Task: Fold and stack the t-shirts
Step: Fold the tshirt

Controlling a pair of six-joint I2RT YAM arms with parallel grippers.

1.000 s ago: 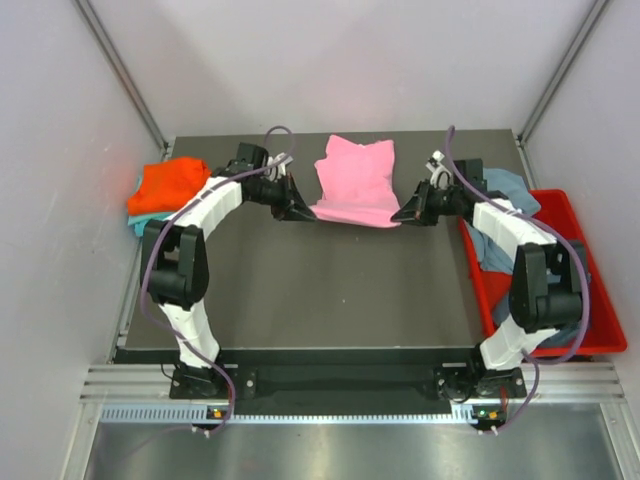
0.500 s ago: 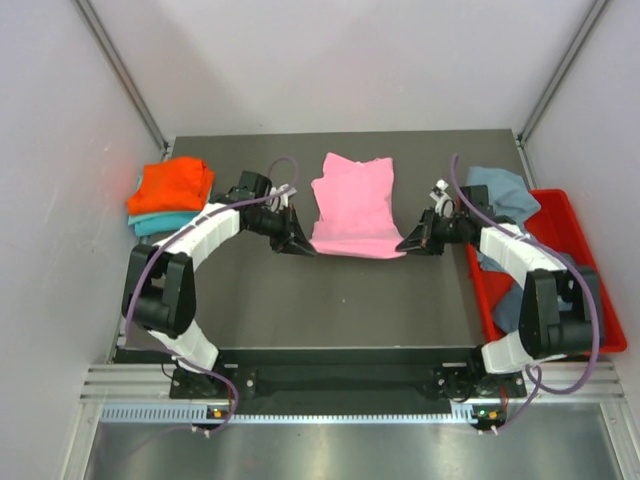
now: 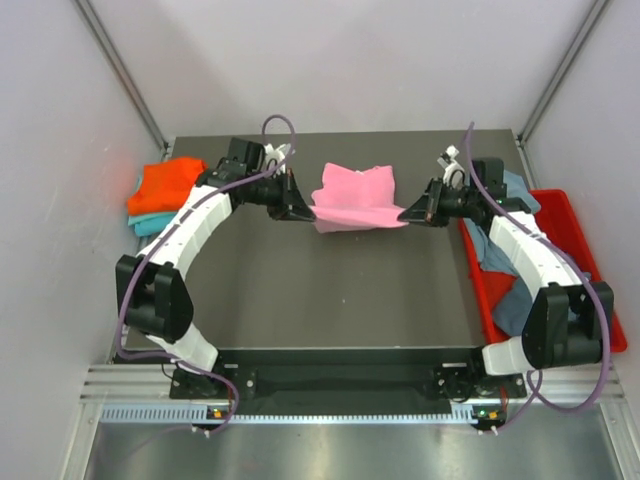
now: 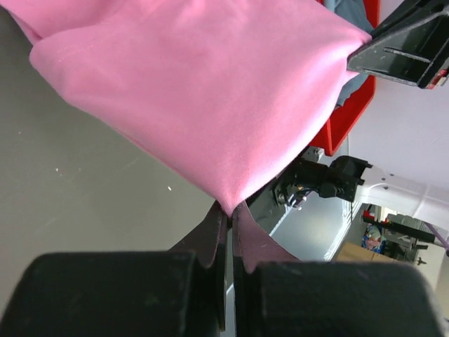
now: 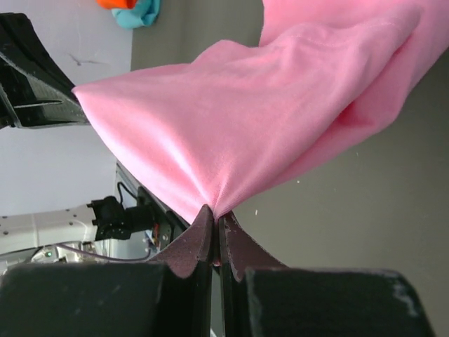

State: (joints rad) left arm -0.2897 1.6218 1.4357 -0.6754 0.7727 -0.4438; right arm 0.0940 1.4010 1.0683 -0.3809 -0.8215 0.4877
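A pink t-shirt point(image 3: 355, 195) hangs stretched between my two grippers above the far middle of the dark table point(image 3: 320, 300). My left gripper point(image 3: 306, 210) is shut on its near left corner, seen pinched at the fingertips point(image 4: 229, 209). My right gripper point(image 3: 404, 213) is shut on its near right corner point(image 5: 214, 213). The near edge is lifted and folding toward the far edge, which lies on the table. An orange t-shirt point(image 3: 168, 185) lies folded over a teal one point(image 3: 150, 225) at the far left. Grey-blue t-shirts point(image 3: 500, 265) spill from the red bin.
A red plastic bin point(image 3: 585, 290) stands along the table's right edge. White walls enclose the table on the left, back and right. The folded stack sits close to the left arm's elbow point(image 3: 200, 205).
Both grippers lifted the pink t-shirt's near edge from the table and carried it toward the far side, so the shirt now looks shorter and folded over.
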